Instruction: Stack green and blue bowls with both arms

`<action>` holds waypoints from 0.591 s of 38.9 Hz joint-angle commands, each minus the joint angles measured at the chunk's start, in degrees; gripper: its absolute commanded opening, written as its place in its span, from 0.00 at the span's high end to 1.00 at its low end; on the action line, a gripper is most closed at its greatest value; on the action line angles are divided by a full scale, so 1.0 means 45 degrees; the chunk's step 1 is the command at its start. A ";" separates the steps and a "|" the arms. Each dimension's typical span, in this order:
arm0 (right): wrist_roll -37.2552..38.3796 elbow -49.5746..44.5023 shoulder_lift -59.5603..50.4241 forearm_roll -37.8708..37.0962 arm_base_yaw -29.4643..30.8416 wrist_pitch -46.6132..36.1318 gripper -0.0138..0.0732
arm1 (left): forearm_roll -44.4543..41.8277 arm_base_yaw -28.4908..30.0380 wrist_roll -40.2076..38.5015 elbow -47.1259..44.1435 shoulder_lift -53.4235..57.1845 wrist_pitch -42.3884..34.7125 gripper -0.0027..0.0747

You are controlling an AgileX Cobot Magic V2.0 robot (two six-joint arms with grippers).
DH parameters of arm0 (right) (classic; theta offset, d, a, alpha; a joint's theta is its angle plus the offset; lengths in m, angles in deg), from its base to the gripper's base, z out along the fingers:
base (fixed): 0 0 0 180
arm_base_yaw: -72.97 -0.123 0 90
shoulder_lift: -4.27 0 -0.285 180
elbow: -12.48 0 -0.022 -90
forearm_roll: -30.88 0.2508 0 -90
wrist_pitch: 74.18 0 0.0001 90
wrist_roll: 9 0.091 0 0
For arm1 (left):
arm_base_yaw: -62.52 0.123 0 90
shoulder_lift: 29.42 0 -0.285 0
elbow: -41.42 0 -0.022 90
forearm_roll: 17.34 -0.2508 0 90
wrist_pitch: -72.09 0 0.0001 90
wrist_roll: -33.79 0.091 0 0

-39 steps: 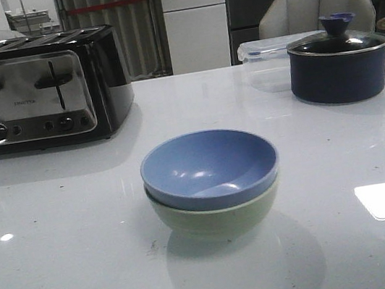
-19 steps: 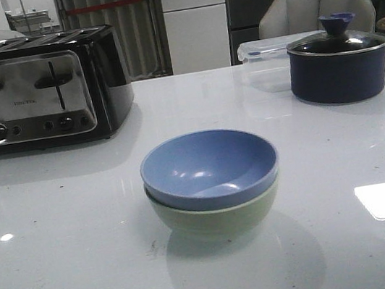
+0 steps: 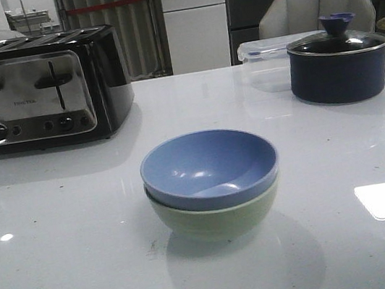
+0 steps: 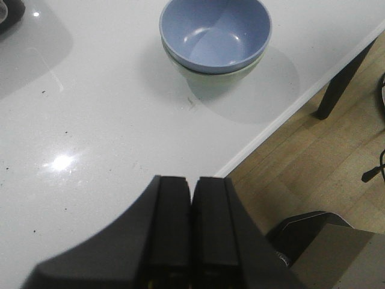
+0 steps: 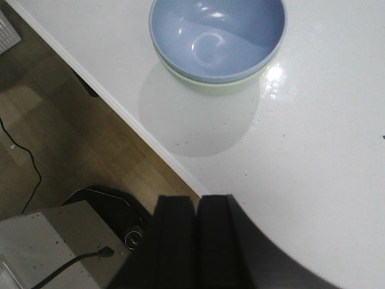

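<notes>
The blue bowl (image 3: pixel 209 167) sits nested inside the green bowl (image 3: pixel 217 217) in the middle of the white table, upright. The stack also shows in the left wrist view, blue bowl (image 4: pixel 215 33) over green bowl (image 4: pixel 222 78), and in the right wrist view, blue bowl (image 5: pixel 216 36) over a sliver of green bowl (image 5: pixel 210 86). My left gripper (image 4: pixel 192 180) is shut and empty, held back at the table's front edge, well away from the bowls. My right gripper (image 5: pixel 197 198) is shut and empty, also back at the front edge. Neither gripper shows in the front view.
A black and silver toaster (image 3: pixel 34 92) stands at the back left. A dark navy pot with a glass lid (image 3: pixel 341 62) and a clear lidded container (image 3: pixel 263 60) stand at the back right. The table's front edge (image 4: pixel 283 114) runs close to both grippers.
</notes>
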 commanded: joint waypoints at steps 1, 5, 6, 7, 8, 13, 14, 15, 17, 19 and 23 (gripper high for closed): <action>-0.0009 0.0338 -0.0056 0.0206 0.0057 -0.0539 0.84 | 0.0213 -0.0067 0.0009 0.0326 -0.0023 -0.0926 0.84; -0.0009 0.0338 -0.0056 0.0206 0.0057 -0.0539 0.84 | 0.0213 -0.0067 0.0009 0.0272 0.0086 -0.0987 0.84; -0.0009 0.0338 -0.0056 0.0206 0.0057 -0.0539 0.84 | 0.0179 -0.0067 0.0009 0.0272 0.0268 -0.0987 0.84; -0.0009 0.0338 -0.0056 0.0206 0.0057 -0.0539 0.84 | -0.0440 0.0051 0.0036 0.0272 0.0404 -0.1056 0.84; -0.0009 0.0338 -0.0056 0.0206 0.0057 -0.0539 0.84 | -0.0975 0.0189 0.0036 0.0272 0.0658 -0.1057 0.84; -0.0009 0.0338 -0.0056 0.0206 0.0057 -0.0539 0.84 | -0.2397 0.1679 0.0004 -0.0211 0.2431 -0.2016 0.84; -0.0009 0.0338 -0.0056 0.0206 0.0057 -0.0539 0.84 | -0.2397 0.2023 0.0004 -0.0386 0.2789 -0.2379 0.84; -0.0009 0.0338 -0.0056 0.0206 0.0057 -0.0539 0.84 | -0.2397 0.2269 0.0004 -0.0634 0.3248 -0.2829 0.84; -0.0009 0.0338 -0.0056 0.0218 0.0057 -0.0538 0.84 | -0.2427 0.2786 0.0004 -0.1074 0.3974 -0.3482 0.84; -0.0009 0.0338 -0.0056 0.0218 0.0057 -0.0538 0.84 | -0.2427 0.3280 0.0004 -0.1567 0.4666 -0.3964 0.84; -0.0009 0.0338 -0.0056 0.0218 0.0057 -0.0538 0.84 | -0.2370 0.4092 -0.0018 -0.2408 0.5557 -0.4546 0.84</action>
